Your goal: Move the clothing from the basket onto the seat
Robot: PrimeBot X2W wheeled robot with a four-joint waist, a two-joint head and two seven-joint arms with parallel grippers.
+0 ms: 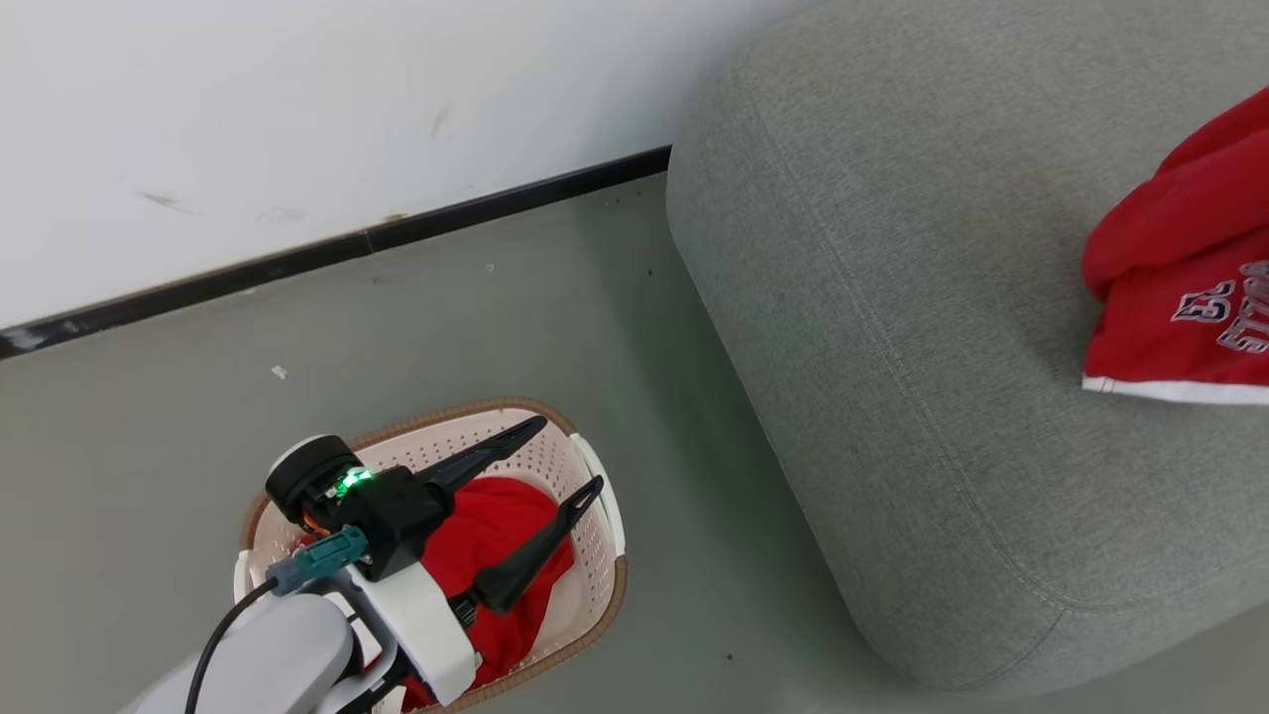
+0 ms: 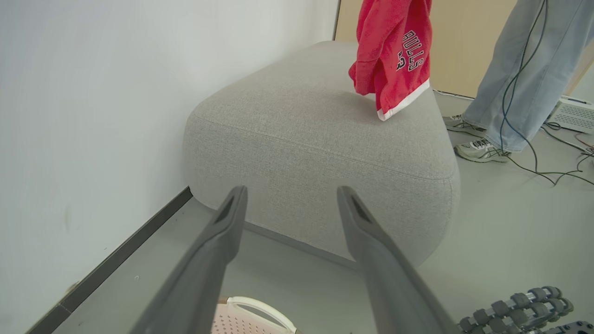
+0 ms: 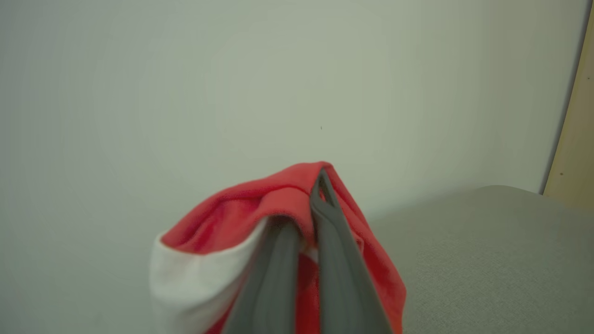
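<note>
- The left gripper (image 1: 569, 452) stands wide open, its two dark fingers spread and gripping nothing. It hangs over the basket (image 1: 600, 555) with its fingers pointing toward 1 o'clock in the head view.
- Directly under it, a second red garment (image 1: 496, 540) lies crumpled inside the basket, partly hidden by the wrist. I cannot tell whether the fingers touch the fabric.
- The right gripper (image 3: 321, 178) is closed tight on a fold of the red Bulls garment (image 3: 278, 195). A white panel of it droops at 8 o'clock from the fingertips in the right wrist view.
- In the left wrist view that garment hangs at 1 o'clock from the open fingers, and its white-edged lower corner reaches the top of the seat (image 1: 892, 297).
- The seat sits at 2 o'clock from the basket in the head view, apart from it, with a strip of grey floor (image 1: 694, 555) between them.
- A white wall (image 1: 297, 99) with a dark baseboard (image 1: 397, 233) runs behind the basket at 11 o'clock.
- In the left wrist view, at 2 o'clock, a person's legs (image 2: 524, 69) in jeans and sneakers stand beside the seat's far end, with black cables (image 2: 538, 171) trailing across the floor near them.
</note>
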